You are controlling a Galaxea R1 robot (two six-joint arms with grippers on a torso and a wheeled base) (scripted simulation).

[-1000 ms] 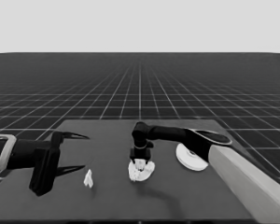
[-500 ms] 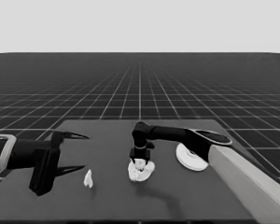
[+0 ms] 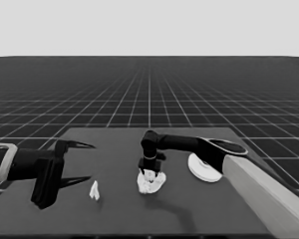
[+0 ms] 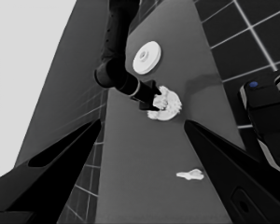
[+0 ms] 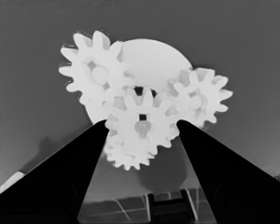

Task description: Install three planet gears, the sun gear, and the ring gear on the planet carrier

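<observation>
Right end effector (image 5: pixel 141 128) grips gear (image 5: pixel 141 125) (over smaller round part (image 5: pixel 151 58)).

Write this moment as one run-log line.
right end effector: over smaller white round part, astride a small white toothed gear | left end effector: parked, table's left end | larger white round part: apart

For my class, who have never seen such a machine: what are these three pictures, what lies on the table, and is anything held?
It is a simulated two-armed robot at a dark table. One camera looks down across the table; the other two sit on the wrists. The right pincer is down over the smaller round part in the middle. Its wrist camera shows a toothed gear between its two fingers, with more gears on the disc around it; whether it grips that gear is unclear. The larger round part lies apart, toward the right. A thin white piece lies alone near the waiting left pincer, whose fingers stand open, holding nothing.
</observation>
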